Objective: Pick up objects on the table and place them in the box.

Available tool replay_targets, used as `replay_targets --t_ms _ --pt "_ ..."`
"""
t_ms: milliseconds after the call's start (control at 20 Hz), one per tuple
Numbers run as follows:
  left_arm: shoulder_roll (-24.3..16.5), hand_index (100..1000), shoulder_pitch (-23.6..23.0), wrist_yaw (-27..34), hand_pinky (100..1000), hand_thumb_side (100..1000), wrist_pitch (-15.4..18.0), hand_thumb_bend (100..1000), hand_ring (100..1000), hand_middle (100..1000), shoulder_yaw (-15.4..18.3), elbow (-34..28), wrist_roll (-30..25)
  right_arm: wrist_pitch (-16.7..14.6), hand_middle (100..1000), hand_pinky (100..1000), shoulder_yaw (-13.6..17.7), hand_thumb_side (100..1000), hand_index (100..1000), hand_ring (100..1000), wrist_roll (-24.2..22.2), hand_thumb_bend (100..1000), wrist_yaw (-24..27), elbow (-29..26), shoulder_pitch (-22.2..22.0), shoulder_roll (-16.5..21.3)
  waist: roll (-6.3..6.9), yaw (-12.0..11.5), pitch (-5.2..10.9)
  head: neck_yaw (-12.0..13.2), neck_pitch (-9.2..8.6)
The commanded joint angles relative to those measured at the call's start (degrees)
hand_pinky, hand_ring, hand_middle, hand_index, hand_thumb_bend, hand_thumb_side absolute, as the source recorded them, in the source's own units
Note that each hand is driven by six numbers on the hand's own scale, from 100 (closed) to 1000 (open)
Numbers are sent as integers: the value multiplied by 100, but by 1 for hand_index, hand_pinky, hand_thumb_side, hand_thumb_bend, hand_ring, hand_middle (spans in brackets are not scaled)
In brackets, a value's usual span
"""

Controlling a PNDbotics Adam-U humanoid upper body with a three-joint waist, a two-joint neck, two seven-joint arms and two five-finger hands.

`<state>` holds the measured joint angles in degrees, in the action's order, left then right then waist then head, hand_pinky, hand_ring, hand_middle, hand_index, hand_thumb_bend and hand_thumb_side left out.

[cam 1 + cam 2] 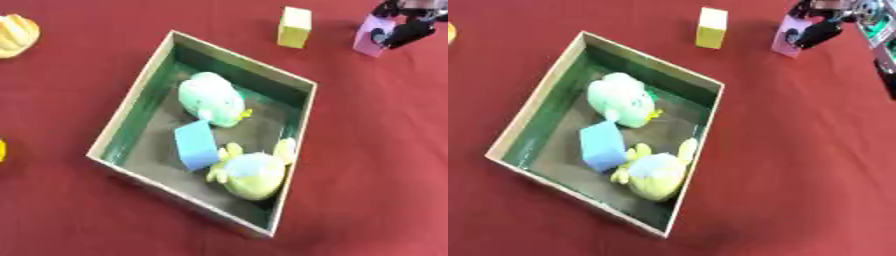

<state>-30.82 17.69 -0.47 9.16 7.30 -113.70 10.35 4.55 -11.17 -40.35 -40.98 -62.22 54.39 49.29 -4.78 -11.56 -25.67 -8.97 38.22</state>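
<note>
1. A shallow rectangular box [131, 107] with pale wooden walls and a green-lined inside sits askew on the red cloth-covered table [367, 165].
2. Inside the box lie three things: a pale green plush toy [211, 99] toward the far side, a light blue foam cube [196, 145] in the middle, and a yellow-green plush toy with yellow limbs [252, 171] at the near right wall. The cube touches both plush toys.
3. Beyond the box's far corner, a yellow rectangular block [295, 27] stands upright on the table, apart from the box.
4. Just right of it, a pink block [369, 36] is at the top right, with the right robot hand [404, 29] curled round it from the right side.
5. A ridged yellow-orange object [16, 35] rests on the table at the left edge, well apart from the box.
6. A small yellow object [2, 150] shows at the left edge, lower down.
</note>
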Motion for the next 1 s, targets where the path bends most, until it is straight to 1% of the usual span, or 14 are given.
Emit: replay_targets --t_ms 50,100,300,400,450,750,1000 --pt "-183 849 53 6 794 602 -1 100 628 674 61 -90 5 -17 811 877 12 374 924 954 -81 164 -22 -2 52 117 23 -9 103 -19 -82" --pt "-182 849 52 8 794 601 0 100 628 674 62 -90 7 -2 782 872 19 388 903 945 -55 160 -45 6 60 106 24 -12 100 -20 -82" --pt "-182 849 59 14 794 602 1 100 628 674 60 -90 8 128 674 852 41 382 825 906 172 100 -108 20 98 53 30 -13 93 -26 -73" --pt "-180 849 61 15 794 602 0 100 629 674 58 -90 6 211 641 840 45 368 793 882 314 100 -140 26 107 39 30 -11 93 -30 -73" --pt "-178 849 63 17 794 602 -1 100 629 674 58 -90 6 254 644 838 46 366 796 879 386 100 -147 29 108 29 29 -11 93 -32 -75" --pt "-175 849 63 21 794 601 -15 100 629 674 54 -90 6 366 584 824 27 336 752 836 587 100 -101 41 118 -17 27 -14 96 -42 -84" --pt "-179 849 64 22 795 600 -12 100 629 675 52 -90 0 411 573 821 28 321 743 827 636 100 -55 31 136 -30 22 -2 100 -35 -73"
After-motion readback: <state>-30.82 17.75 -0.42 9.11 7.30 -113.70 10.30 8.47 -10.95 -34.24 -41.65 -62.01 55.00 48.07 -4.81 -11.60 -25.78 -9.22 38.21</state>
